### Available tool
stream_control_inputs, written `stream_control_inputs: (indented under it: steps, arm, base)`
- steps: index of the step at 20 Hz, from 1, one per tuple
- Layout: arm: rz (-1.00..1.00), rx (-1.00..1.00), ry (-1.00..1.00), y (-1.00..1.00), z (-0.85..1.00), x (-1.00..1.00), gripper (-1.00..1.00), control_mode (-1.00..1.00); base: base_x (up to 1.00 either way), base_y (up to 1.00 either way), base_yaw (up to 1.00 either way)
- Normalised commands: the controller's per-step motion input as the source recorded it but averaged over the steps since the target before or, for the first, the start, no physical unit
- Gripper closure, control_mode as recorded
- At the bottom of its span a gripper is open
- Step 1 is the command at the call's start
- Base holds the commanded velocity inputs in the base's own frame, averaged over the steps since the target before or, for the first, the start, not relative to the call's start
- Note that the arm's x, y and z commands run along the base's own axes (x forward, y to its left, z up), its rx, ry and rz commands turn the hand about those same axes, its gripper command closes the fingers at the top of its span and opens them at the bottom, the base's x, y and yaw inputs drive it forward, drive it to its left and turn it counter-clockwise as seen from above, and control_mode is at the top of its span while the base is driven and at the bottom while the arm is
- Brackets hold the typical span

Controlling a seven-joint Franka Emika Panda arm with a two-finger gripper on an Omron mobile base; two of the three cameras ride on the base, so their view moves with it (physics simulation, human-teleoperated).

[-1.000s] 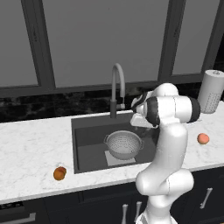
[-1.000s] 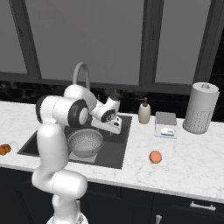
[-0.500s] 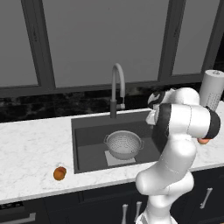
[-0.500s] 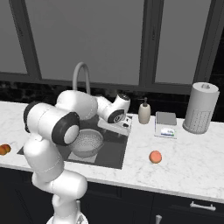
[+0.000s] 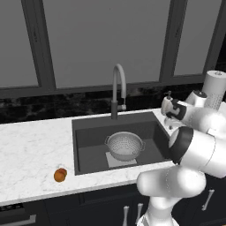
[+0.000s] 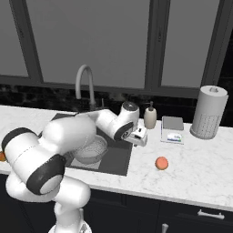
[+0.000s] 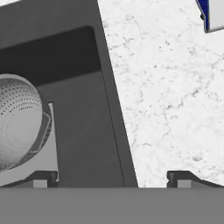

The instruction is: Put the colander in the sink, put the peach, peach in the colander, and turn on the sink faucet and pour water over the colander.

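A grey colander [image 5: 125, 145] sits inside the dark sink [image 5: 88, 154] set in the white marble worktop [image 5: 31, 150]. The gripper [image 7: 113, 177], fingers wide apart and empty, hangs over the sink's right edge. One peach [image 5: 60, 175] lies near the worktop's front edge left of the sink, the other peach [image 6: 161, 163] right of it.

Colander [image 5: 125, 145] in sink [image 5: 88, 132]; one peach [image 5: 60, 175] left, other peach [image 6: 161, 163] right.
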Motion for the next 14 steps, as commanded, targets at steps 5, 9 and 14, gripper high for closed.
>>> stream_control_inputs:
  steps: [5, 9, 14]
  arm:
    - [-0.39, -0.22, -0.2, -0.65, 0.1, -0.41, -1.0, -1.0]
    - [-0.3, -0.23, -0.04, -0.7, 0.12, -0.13, -1.0, -1.0]
    - [-0.21, -0.17, 0.06, -0.67, 0.09, -0.05, -1.0, -1.0]
  base:
    - [0.0, 0.0, 0.0]
    - [0.0, 0.0, 0.0]
    - [0.0, 0.0, 0.0]
